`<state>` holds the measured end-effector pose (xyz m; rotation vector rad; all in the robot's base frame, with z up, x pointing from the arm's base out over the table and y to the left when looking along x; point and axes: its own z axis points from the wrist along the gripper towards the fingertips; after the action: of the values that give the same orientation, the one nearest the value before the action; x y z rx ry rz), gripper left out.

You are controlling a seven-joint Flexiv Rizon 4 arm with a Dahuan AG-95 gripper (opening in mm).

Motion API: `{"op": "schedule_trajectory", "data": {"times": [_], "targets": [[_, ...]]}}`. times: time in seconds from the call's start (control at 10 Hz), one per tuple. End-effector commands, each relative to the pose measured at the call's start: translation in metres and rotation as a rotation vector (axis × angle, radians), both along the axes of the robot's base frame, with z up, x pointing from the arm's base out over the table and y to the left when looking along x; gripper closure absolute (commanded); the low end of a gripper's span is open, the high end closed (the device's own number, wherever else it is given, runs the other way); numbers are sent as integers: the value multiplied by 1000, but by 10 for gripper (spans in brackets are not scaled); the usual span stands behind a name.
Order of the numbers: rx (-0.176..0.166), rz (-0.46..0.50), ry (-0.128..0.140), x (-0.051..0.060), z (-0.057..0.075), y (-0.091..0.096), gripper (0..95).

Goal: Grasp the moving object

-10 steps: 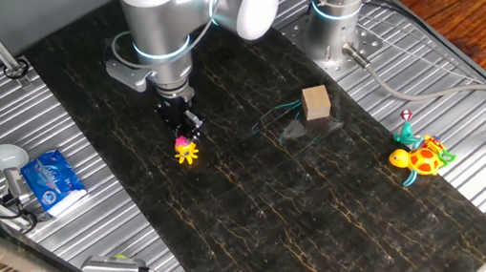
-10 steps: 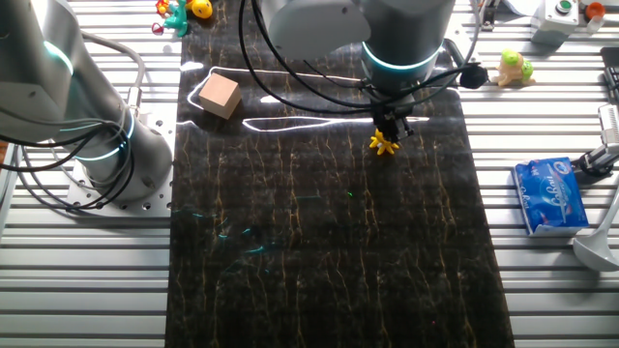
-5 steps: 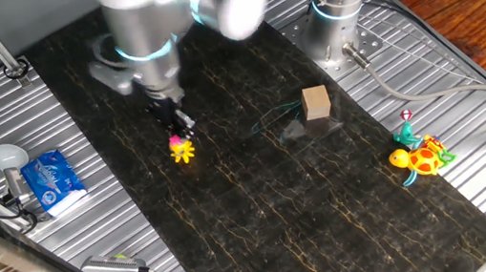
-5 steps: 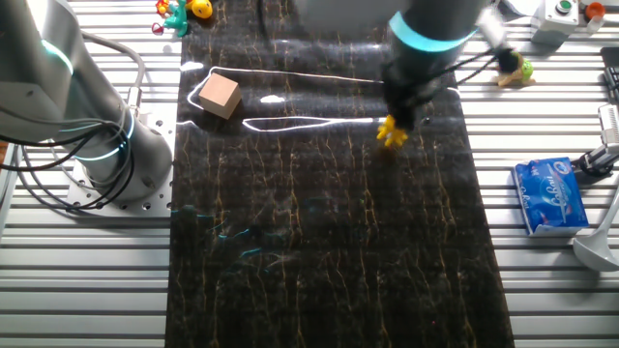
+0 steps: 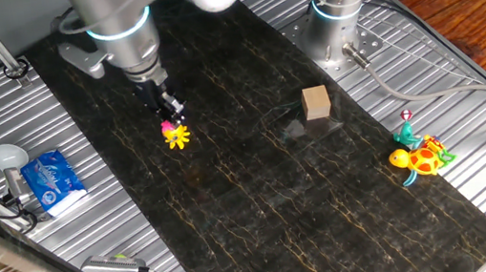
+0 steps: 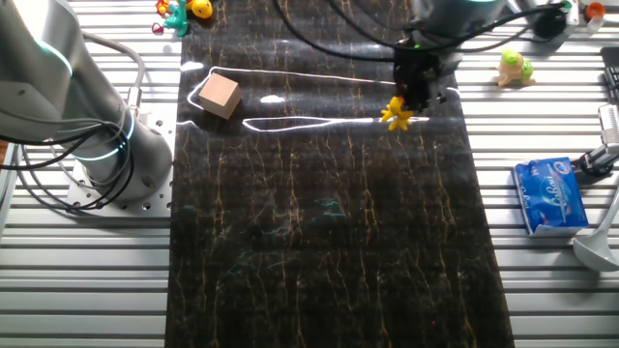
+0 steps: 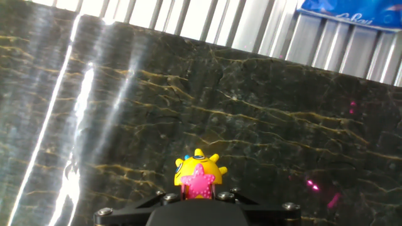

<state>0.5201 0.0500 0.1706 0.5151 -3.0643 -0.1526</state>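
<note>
The moving object [image 5: 176,136] is a tiny toy with a pink star top and yellow petal legs, over the left part of the black mat [image 5: 264,210]. My gripper [image 5: 169,120] stands right above it with the fingers closed on its top. In the other fixed view the toy [image 6: 395,113] hangs below the gripper [image 6: 412,95] near the mat's far right. In the hand view the toy [image 7: 198,171] sits between my gripper's [image 7: 198,188] fingers at the bottom edge, its pink star pinched from both sides.
A tan wooden cube [image 5: 316,102] stands near the mat's right edge. A yellow-red-teal turtle toy [image 5: 423,156] lies on the right grating. A blue packet [image 5: 52,180] and a spoon [image 5: 8,158] lie on the left grating. A second arm's base [image 5: 341,15] stands at the back.
My gripper has moved up from the mat, and the toy has gone with it between the fingers. The cube and the turtle toy have not moved.
</note>
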Motion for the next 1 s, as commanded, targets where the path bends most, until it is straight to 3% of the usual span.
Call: {"op": "schedule_trajectory", "data": {"times": [0.1, 1.0], "targets": [[-2, -6, -8, -4, -1, 0, 950], [8, -12, -27, -7, -1, 1, 950]]}}
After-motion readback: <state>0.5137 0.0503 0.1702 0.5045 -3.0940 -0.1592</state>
